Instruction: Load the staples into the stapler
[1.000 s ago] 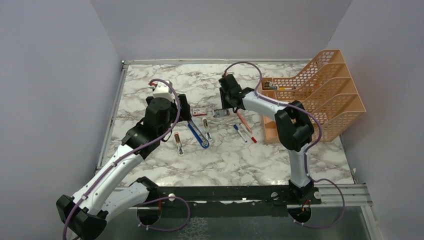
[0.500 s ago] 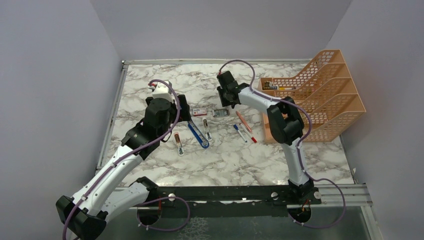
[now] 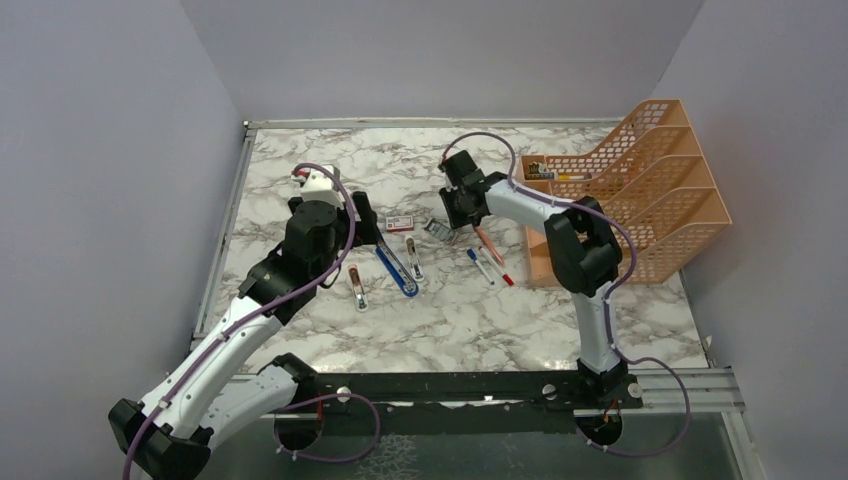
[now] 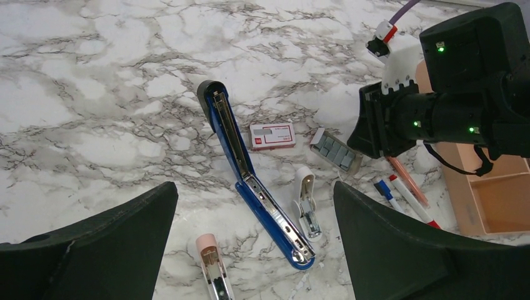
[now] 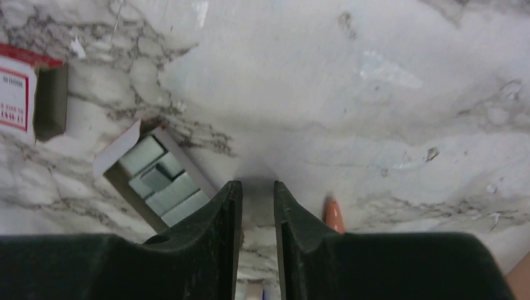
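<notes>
My left pincer [image 4: 253, 187] hung wide open above the desk [image 3: 450, 310], gripping nothing. Below it the blue stapler [image 4: 228, 134] lay unfolded flat, its silver channel showing. Just beyond its far side sat the red-and-white sleeve [image 4: 272, 135], and right of that the grey tray [image 4: 336, 152] of staple strips lay at a slant. My right pincer [image 5: 257, 184] stood just right of the tray, its jaws nearly closed with a slim gap and only bare desk showing between them.
</notes>
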Controlling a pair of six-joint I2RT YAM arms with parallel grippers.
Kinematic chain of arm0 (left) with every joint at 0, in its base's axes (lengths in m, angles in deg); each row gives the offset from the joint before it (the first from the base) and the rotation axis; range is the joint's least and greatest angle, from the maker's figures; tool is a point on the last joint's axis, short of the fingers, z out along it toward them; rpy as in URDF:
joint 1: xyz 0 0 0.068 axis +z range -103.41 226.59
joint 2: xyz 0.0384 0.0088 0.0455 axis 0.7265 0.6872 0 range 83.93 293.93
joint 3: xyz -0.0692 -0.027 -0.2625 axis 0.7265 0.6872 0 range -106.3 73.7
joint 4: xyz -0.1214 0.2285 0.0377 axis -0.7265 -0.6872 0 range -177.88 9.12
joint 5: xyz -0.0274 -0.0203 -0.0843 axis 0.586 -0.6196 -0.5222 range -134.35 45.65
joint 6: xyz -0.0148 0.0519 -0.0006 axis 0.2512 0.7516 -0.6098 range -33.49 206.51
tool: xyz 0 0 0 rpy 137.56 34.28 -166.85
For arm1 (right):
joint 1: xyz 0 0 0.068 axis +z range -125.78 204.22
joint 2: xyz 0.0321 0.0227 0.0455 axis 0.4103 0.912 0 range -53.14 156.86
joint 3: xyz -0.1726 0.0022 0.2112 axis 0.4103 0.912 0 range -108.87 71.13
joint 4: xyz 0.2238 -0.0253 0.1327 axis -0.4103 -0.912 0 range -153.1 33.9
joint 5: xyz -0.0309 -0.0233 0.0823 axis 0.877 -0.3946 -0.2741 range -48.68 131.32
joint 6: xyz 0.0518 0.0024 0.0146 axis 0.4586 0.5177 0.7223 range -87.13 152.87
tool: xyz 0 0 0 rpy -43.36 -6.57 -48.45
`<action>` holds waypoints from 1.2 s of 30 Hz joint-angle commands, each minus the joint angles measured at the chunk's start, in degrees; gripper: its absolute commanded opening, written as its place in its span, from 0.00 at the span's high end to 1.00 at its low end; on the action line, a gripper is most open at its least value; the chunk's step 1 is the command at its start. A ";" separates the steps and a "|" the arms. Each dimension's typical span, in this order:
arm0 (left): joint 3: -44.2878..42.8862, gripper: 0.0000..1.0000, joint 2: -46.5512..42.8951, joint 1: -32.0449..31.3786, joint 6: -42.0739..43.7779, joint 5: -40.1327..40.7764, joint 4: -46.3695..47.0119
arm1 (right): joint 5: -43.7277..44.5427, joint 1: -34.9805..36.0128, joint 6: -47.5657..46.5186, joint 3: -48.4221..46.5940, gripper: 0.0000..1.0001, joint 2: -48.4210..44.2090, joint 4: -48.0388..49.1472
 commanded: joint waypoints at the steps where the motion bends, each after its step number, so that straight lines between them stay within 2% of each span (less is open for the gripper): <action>1: 0.73 0.05 -1.55 0.29 -0.72 0.35 1.10 | -8.13 0.42 -1.36 5.50 0.70 -5.52 -1.28; 4: 0.73 0.05 -1.37 0.33 -0.80 0.35 1.10 | -8.77 0.49 -1.80 7.40 0.69 -7.55 0.00; 8: 0.73 0.06 -1.07 0.30 -0.81 0.35 1.10 | -1.28 1.21 1.06 8.75 0.63 -11.23 2.70; 11: 0.82 0.06 -1.18 0.28 -0.82 0.51 1.10 | 0.73 2.87 0.63 8.77 0.63 -13.05 5.02; 18: 0.90 0.06 -1.22 0.29 -0.81 0.87 1.10 | -2.20 4.36 -1.25 2.99 0.65 -6.95 3.92; 23: 0.76 0.06 -0.89 0.34 -1.25 -0.27 1.19 | -2.97 4.87 -1.89 2.38 0.65 -4.87 5.73; 29: 0.91 0.06 -0.24 0.27 -1.38 -0.51 1.19 | -2.49 4.98 -2.68 1.10 0.71 -2.59 6.61; 36: 0.99 0.07 -0.30 0.27 -1.34 -0.38 1.10 | -3.36 4.98 -3.08 0.77 0.66 -1.77 6.71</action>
